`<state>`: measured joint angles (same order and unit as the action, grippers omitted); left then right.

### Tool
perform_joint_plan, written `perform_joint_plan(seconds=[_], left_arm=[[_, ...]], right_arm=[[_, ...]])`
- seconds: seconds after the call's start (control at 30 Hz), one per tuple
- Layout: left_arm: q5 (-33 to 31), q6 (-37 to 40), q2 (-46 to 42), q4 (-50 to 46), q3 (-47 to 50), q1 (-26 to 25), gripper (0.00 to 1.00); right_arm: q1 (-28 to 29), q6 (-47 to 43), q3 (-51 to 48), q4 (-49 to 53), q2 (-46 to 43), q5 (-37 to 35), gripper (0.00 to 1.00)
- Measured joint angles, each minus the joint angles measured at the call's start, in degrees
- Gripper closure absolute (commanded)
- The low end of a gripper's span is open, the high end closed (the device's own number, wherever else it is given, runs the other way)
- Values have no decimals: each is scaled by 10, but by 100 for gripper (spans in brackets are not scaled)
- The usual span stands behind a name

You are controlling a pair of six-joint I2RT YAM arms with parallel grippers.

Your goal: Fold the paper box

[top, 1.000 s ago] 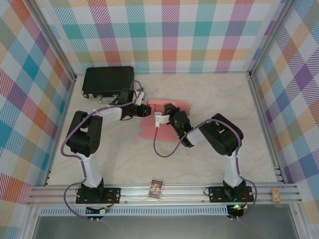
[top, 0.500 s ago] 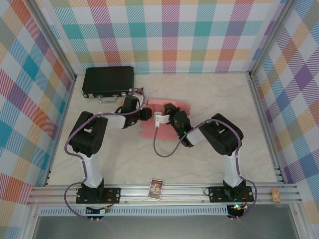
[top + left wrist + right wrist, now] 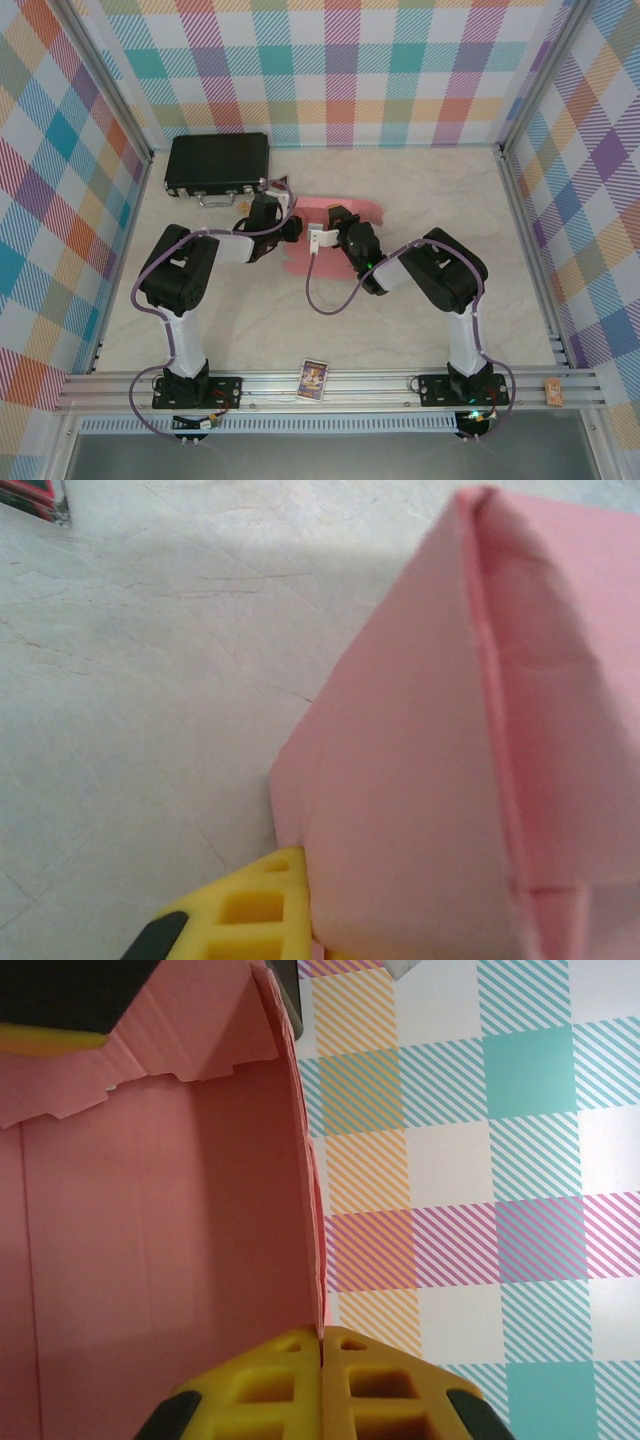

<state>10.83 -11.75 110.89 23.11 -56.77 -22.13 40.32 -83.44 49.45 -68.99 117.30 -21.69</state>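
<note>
Looking down from above, we see a salmon-pink thin-card paper box [image 3: 300,262], partly folded, at the middle of the pale marbled tabletop [image 3: 430,190], between both arms. We find the left gripper [image 3: 293,228] closed on the box's left side; its wrist view shows one yellow finger [image 3: 255,912] pressed against a raised pink panel. We see the right gripper [image 3: 322,1345] with yellow fingertips together, pinching an upright card wall's edge. A black hard case [image 3: 217,162] sits upper left.
</note>
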Motion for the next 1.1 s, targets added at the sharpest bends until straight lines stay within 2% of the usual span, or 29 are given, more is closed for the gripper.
perform_joint_plan(seconds=[0.17,0.33,0.47,0.53,0.6,0.77,0.93,1.1], left_arm=[[-10,15,0,0,1,-6,94],[-29,42,-3,-5,1,-14,94],[-47,69,-14,-23,1,-23,94],[-58,84,-20,-31,1,-29,94],[-68,99,-27,-40,1,-35,95],[-89,127,-33,-61,1,-42,95],[-102,140,-33,-65,1,-44,95],[-116,146,-33,-69,1,-44,96]], right_arm=[[0,2,2,0,0,0,87],[3,12,2,-1,0,0,64],[4,21,0,-7,0,-3,56],[4,32,-1,-8,-1,-5,46],[5,44,-10,-5,-9,-8,43],[5,96,-41,23,-74,-18,31],[6,183,-64,128,-184,-20,24],[-3,318,-64,299,-307,7,23]])
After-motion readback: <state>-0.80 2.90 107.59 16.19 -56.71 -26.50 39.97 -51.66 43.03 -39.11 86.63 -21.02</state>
